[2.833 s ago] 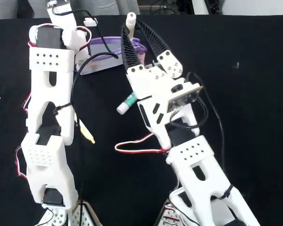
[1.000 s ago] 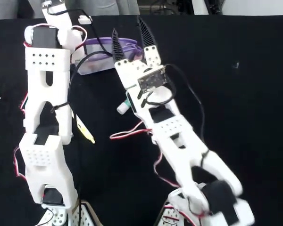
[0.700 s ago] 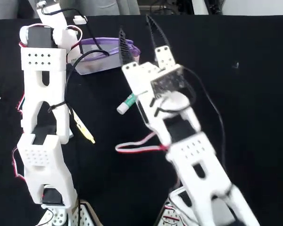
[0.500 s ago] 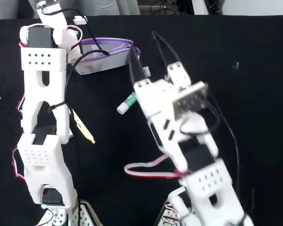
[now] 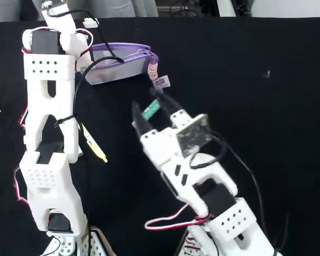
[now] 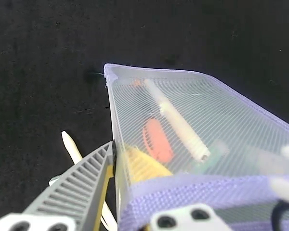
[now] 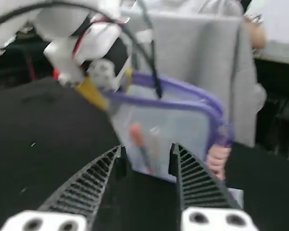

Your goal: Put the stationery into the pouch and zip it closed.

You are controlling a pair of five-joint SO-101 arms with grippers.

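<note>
We see the purple mesh pouch [image 5: 119,65] at the far side of the black table [image 5: 272,138], one end clamped by the left gripper [image 6: 116,161]. Near the pouch, the right gripper [image 5: 151,109] holds its fingers apart, a green-capped stick [image 5: 150,111] showing between them.

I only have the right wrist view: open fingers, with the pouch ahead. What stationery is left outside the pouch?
Observer: In the high view, a green and white stick sits between the right gripper's open fingers. I cannot tell whether they touch it.
Operator: Anything else out?
Observer: A yellow pen lies on the table beside the left arm, apart from the pouch.
</note>
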